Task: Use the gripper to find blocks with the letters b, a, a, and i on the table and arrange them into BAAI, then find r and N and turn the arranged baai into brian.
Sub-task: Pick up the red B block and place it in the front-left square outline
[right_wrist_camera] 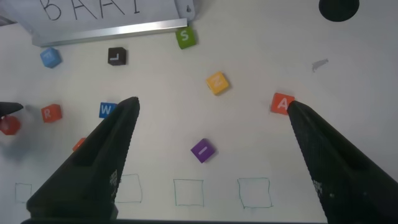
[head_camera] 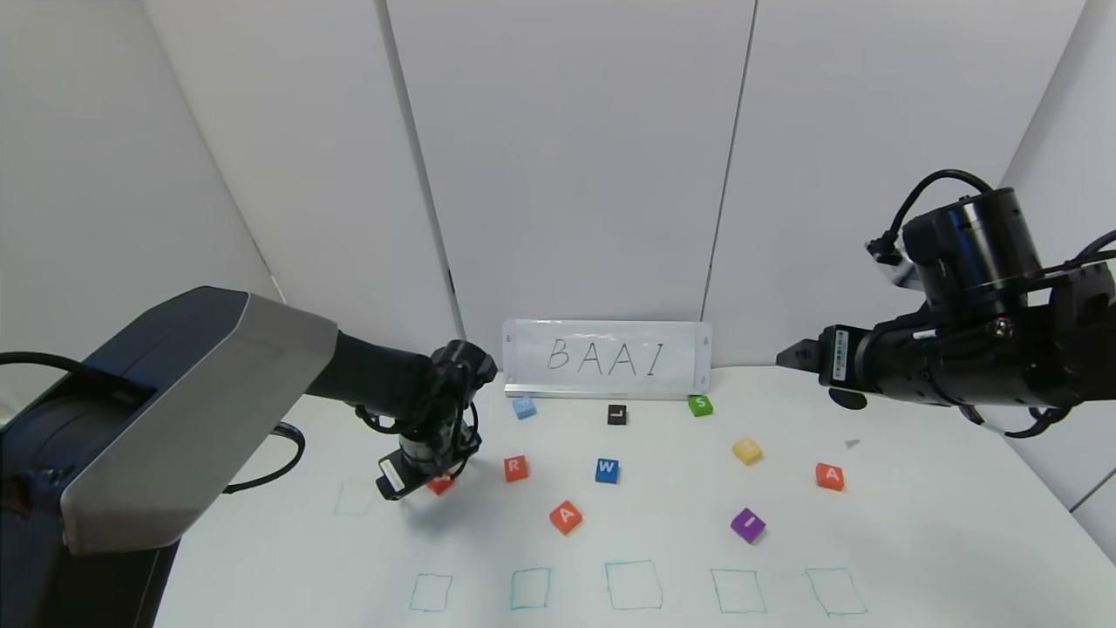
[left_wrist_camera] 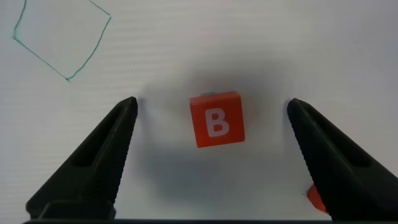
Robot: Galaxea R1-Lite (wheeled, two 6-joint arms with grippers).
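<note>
- Left gripper point(left_wrist_camera: 211, 115) low over the left part of the table point(head_camera: 915, 541), fingers spread wide apart, straddling the orange-red B block point(left_wrist_camera: 216, 119) without touching it.
- B block flat on the tabletop, letter face up, centred in the gap between the fingers; in the head view only a red corner point(head_camera: 440, 484) showing under the left gripper point(head_camera: 418, 471).
- R block point(head_camera: 515, 468) just to the right of the left gripper, apart from it, letter up.
- One A block point(head_camera: 566, 516) nearer the robot than the R, turned at a slant; the second A block point(head_camera: 830, 476) far over on the right side.
- Purple I block point(head_camera: 748, 524) right of centre, just behind the row of green drawn squares point(head_camera: 634, 584) along the near edge.
- Blue W block point(head_camera: 607, 470) between the R and the yellow block point(head_camera: 747, 450); black L block point(head_camera: 617, 414), green S block point(head_camera: 700, 405) and light-blue block point(head_camera: 523, 406) lined up near the sign.
- White sign reading BAAI point(head_camera: 607, 358) upright at the back of the table.
- Right gripper point(head_camera: 795, 355) raised high above the right rear of the table, well clear of every block, fingers spread wide and empty in its wrist view point(right_wrist_camera: 211, 112).
- Black round hole point(head_camera: 847, 399) in the tabletop below the right gripper.
</note>
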